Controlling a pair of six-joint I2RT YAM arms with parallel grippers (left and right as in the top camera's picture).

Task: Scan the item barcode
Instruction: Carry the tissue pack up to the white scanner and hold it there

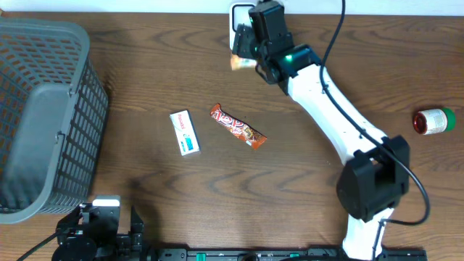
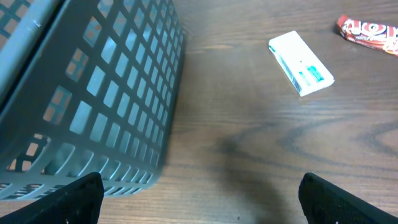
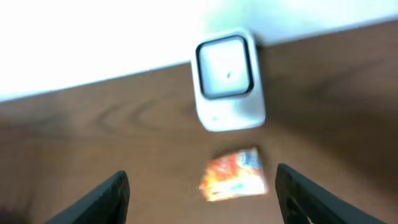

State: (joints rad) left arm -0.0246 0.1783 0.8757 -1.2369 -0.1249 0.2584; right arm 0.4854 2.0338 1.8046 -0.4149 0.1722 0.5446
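Observation:
A white barcode scanner (image 3: 229,79) stands at the table's far edge, its dark-rimmed window facing me; the overhead view shows it (image 1: 238,16) beside the right arm. A small orange packet (image 3: 234,175) lies blurred on the wood just in front of it, also visible from above (image 1: 241,63). My right gripper (image 3: 202,199) hangs over the packet, open, its fingers well apart on either side and neither touching it. My left gripper (image 2: 199,199) is open and empty at the near left edge, well above bare wood.
A grey mesh basket (image 1: 43,116) fills the left side, close to the left gripper (image 2: 93,93). A white and teal box (image 1: 185,132) and a red-orange candy bar (image 1: 238,125) lie mid-table. A red and green bottle (image 1: 433,121) lies at the far right.

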